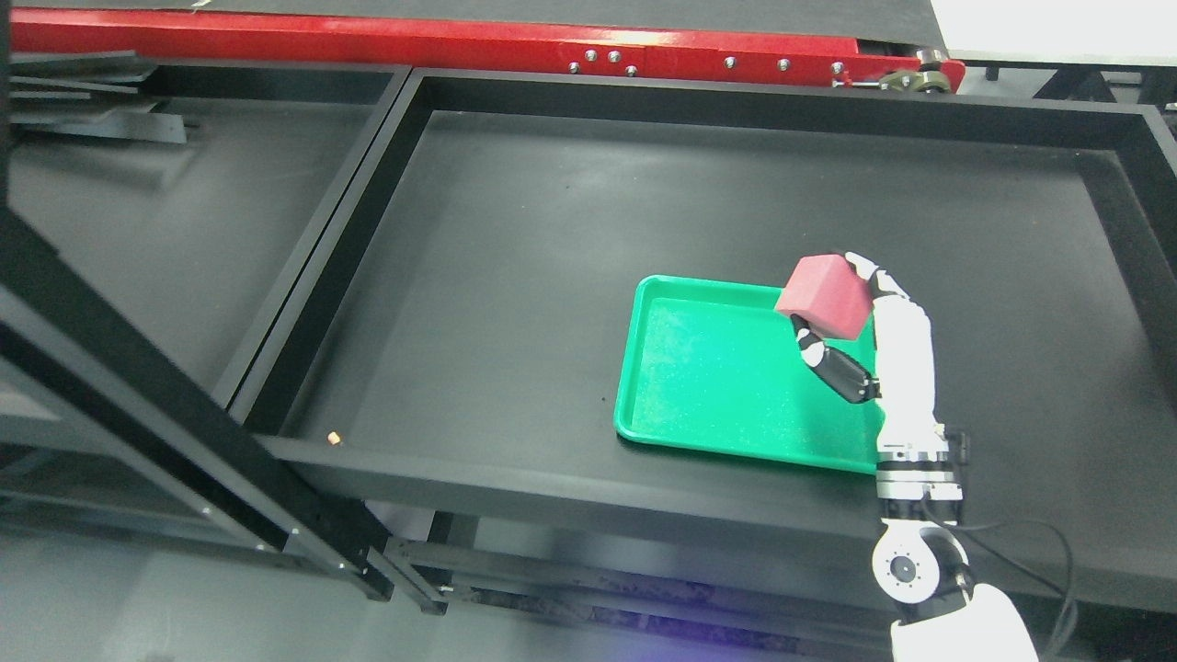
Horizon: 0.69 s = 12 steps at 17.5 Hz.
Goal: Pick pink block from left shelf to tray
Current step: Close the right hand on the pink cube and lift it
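A wide black table (pixel 515 276) with a raised rim fills most of the view, a red beam (pixel 414 41) running along its far edge and a dark frame post (pixel 138 386) crossing the lower left. On the table, right of the middle, lies the green tray (pixel 726 377), its long axis running roughly left to right, its floor bare.

The right arm comes in from the lower right, and the right hand (pixel 851 336) is clamped on the pink block (pixel 826 294) — thumb under its near lower corner, a fingertip showing at its far upper edge. The block is tilted, one corner upward, and appears held clear above the tray's far right corner, not resting on it.

What the next move turns on: the open tray floor lies down and to the left of the block, so by my judgement a short lowering, perhaps with a slight drift left to stay inside the rim, should set it down. The left arm is out of sight, so the right does this alone.

A tiny tan speck (pixel 335 438) sits near the table's near-left corner.
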### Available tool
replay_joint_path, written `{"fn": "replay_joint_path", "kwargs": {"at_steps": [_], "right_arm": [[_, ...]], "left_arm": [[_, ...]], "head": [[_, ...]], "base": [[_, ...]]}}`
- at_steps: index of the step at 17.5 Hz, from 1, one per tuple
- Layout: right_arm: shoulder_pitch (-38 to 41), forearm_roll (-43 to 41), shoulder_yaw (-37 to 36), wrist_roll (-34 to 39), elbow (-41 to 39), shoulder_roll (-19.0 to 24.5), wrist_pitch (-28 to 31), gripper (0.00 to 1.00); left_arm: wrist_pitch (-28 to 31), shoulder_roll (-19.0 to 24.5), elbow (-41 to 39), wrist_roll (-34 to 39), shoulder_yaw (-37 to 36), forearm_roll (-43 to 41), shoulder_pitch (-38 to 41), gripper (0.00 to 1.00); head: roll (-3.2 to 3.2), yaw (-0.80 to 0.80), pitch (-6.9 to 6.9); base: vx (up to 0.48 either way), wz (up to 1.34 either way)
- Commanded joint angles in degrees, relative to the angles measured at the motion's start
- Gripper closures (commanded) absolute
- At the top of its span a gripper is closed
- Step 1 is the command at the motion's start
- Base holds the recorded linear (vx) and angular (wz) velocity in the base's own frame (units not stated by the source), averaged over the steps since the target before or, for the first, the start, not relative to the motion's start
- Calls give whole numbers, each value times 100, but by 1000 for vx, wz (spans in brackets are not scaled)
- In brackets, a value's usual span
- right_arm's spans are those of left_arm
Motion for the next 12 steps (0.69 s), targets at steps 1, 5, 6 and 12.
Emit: {"fn": "replay_joint_path", "kwargs": {"at_steps": [1,5,6,12], "right_arm": [[159,-79,-202,-587,-374,-100,-115,94],[221,-88,-202,-615,-462,-100,-116,94],[221,-88,-202,-632,-462,-100,-116,95],[256,-88,-202,-659,-471,-100,-107,95]], "left_arm": [[1,101,-100,0,0,0,114,0],[1,101,-100,0,0,0,114,0],[1,101,-100,0,0,0,114,0],[1,101,-100,0,0,0,114,0]], "head": [[0,0,0],[0,0,0],[0,0,0],[0,0,0]], "base": [[-165,107],[-169,193],[-157,258],[-160,520]]}}
